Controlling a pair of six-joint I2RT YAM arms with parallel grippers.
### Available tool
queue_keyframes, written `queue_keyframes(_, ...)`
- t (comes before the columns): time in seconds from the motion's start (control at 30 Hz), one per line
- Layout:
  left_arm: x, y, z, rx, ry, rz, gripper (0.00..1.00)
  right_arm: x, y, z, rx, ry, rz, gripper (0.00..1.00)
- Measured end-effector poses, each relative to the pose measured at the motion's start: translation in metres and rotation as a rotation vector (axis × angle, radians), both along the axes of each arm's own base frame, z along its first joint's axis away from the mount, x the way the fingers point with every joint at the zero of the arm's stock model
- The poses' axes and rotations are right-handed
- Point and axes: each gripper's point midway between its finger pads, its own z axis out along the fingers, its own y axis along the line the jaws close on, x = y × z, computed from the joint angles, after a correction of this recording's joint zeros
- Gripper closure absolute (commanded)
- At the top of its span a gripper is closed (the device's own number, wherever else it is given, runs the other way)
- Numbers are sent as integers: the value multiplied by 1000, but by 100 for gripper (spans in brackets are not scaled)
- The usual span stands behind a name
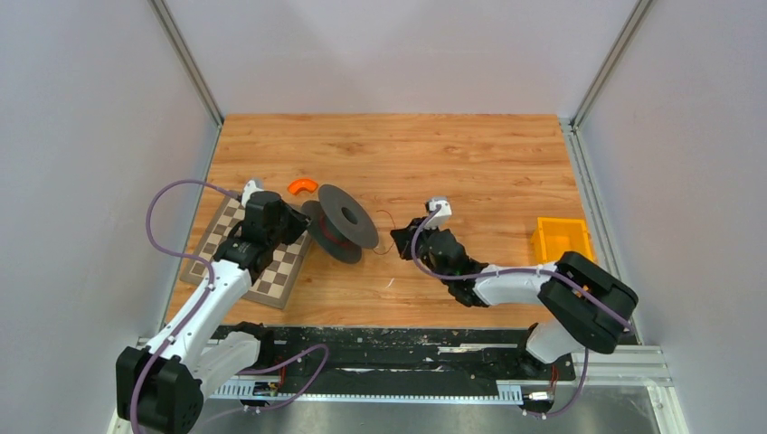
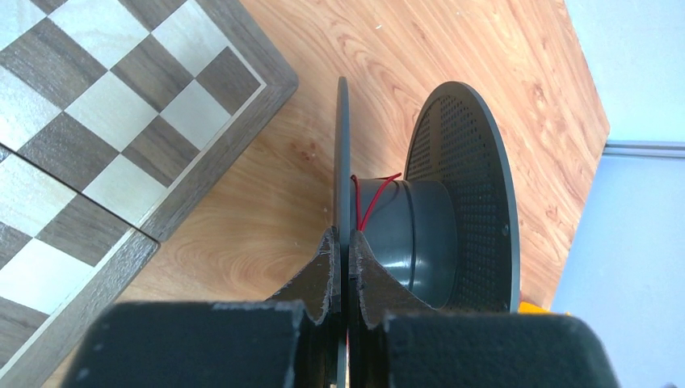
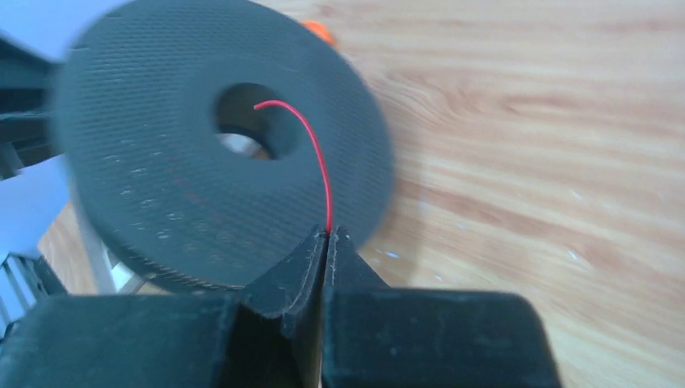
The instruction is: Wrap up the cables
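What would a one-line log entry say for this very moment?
left pincer: shut on rim of spool | right pincer: shut on red wire | wire: arcs toward spool's centre hole | winding: barely begun

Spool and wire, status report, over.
Left gripper shut on spool flange. Right gripper shut on wire, few turns wound. Chessboard beside spool, not blocking.

Spool (image 3: 161, 178) blurred in the right wrist view, wire (image 3: 321, 170) end sticking out of the right claw (image 3: 328, 236).
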Motion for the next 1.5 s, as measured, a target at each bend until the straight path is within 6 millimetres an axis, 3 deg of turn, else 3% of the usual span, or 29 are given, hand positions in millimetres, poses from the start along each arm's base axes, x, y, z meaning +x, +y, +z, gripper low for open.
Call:
queue_keyframes(0.1, -1, 0, -3, -9, 19, 10, 100, -15, 26, 31, -39, -137, 69, 100)
queue_keyframes(0.23, -1, -1, -4, -27, 30, 24, 100, -25, 47, 50, -103, -246, 100, 100)
queue_keyframes(0.5, -3, 0, -6, -35, 45, 35, 100, -43, 74, 39, -258, -365, 120, 100)
queue_keyframes(0.73, -3, 2, -6, -34, 46, 42, 100, -37, 90, 50, -339, -441, 56, 100)
queue_keyframes(1.0, -6, 3, -6, -38, 52, 51, 100, -43, 93, 60, -358, -506, 37, 100)
queue_keyframes(1.5, -9, -2, -5, -92, 71, 62, 100, -45, 79, 66, -381, -551, -2, 100)
